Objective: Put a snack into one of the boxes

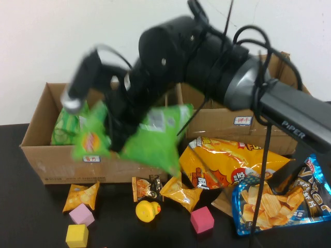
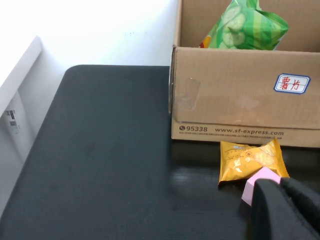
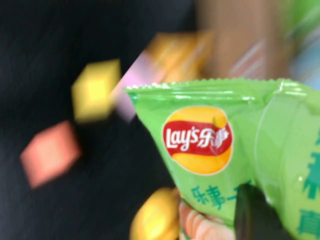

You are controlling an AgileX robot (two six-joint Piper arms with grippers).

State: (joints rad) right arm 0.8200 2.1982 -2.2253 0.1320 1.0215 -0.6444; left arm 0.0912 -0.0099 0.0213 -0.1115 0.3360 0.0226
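Your right gripper [image 1: 121, 137] was clamped on a green Lay's chip bag [image 1: 155, 137], held in the air just in front of the left cardboard box [image 1: 46, 165]. In the right wrist view the bag [image 3: 235, 155] filled the space right at the gripper, with one dark fingertip [image 3: 252, 212] pressed against its lower face. The bag hung tilted, one corner pointing down toward the table.

Just behind the gripper, the left cardboard box was open at the top and already held another green bag [image 1: 64, 126]; the left wrist view showed that bag [image 2: 245, 27] standing inside the box wall [image 2: 230, 95]. Further off to the gripper's right stood a second cardboard box [image 1: 217, 124].

Below the gripper, on the black table [image 1: 31, 222], you had a small brown packet [image 1: 146, 187], a yellow rubber duck [image 1: 147, 211] and a small orange snack packet [image 1: 182, 192]. Beyond those, to the gripper's right, lay a large orange chip bag [image 1: 227, 160] and a blue chip bag [image 1: 279, 199], with a red cube [image 1: 202, 219] near them. To the gripper's lower left were another orange snack packet [image 1: 81, 195], a pink cube [image 1: 81, 214] and a yellow cube [image 1: 77, 235].

Your left gripper [image 2: 287, 210] showed only as a dark edge in its own wrist view, held well above the table; I cannot tell how it was set.
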